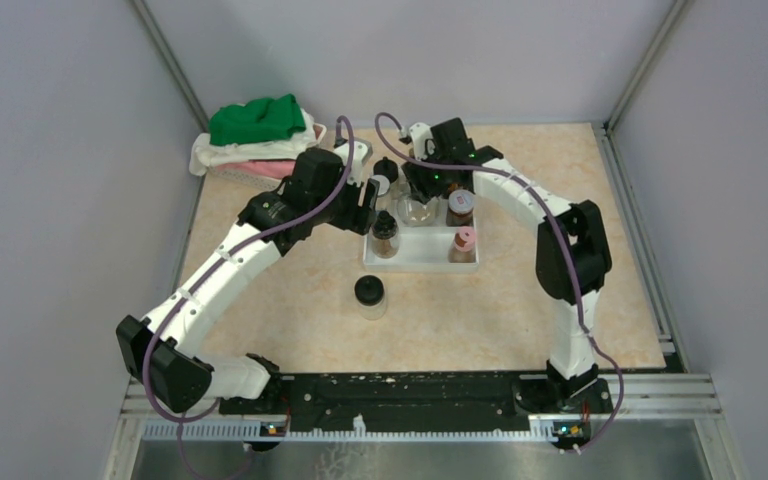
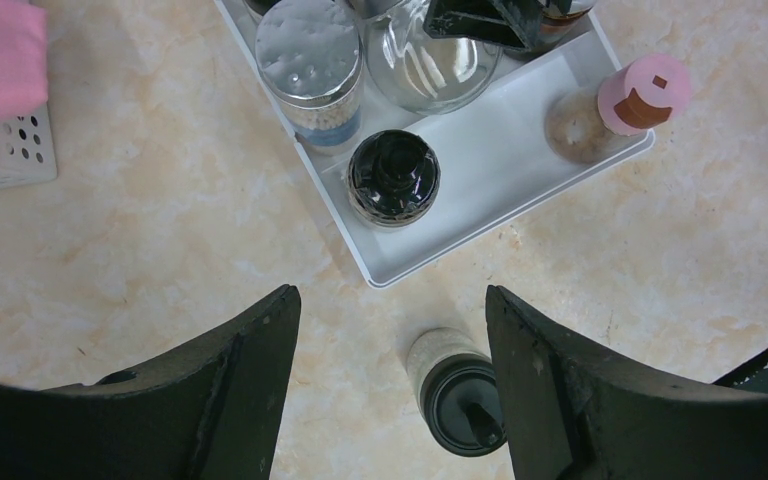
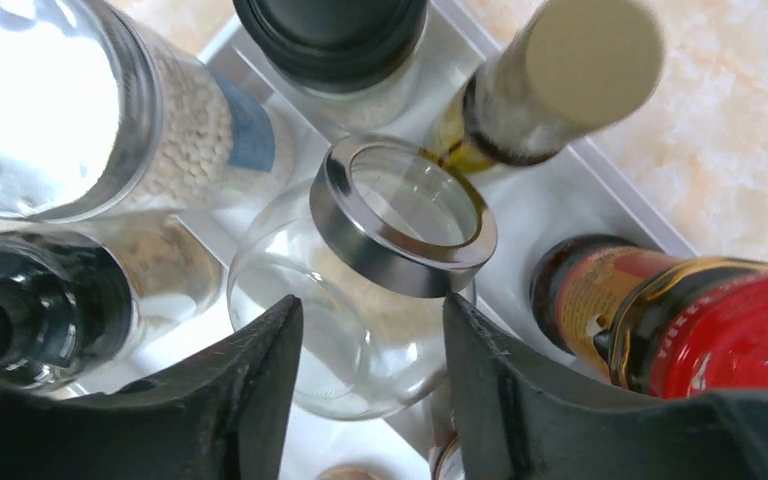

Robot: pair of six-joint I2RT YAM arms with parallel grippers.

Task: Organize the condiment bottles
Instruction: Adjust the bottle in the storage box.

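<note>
Left arm [image 1: 230,255] reaches in from the left, its jaws spread wide and holding nothing. They hang over bare counter [image 1: 290,300] just off the tray's [image 1: 425,262] front-left corner.

A loose jar [image 1: 369,292] with a black cap stands alone on the counter, in front of the tray and apart from it. In the left wrist view it sits low between the fingers [image 2: 250,380], nearer the right one and touching neither.

Right arm [image 1: 560,230] arches over the tray from the right. Its jaws are spread on either side of the clear jar [image 3: 400,215], which has a steel ring and no lid. I can't tell whether they touch the glass.

In the tray:
- The clear jar is mid-tray.
- A silver-cap jar [image 3: 40,100] stands on its left.
- A black-cap jar [image 3: 330,35] is behind it.
- An amber bottle [image 3: 560,80] with a pale cap is at rear middle.
- A red-cap bottle [image 3: 700,320] is on the right.
- A pink-cap bottle [image 2: 640,95] is at the front-right corner.
- A black-cap bottle [image 2: 392,178] with brown contents is at front left.

All of these stand upright except possibly the amber bottle, where I can't tell if it leans.

A basket [image 2: 10,150] with a pink cloth [image 2: 0,50] and a green cloth [image 1: 257,118] sits at rear left, well apart from the tray.
</note>
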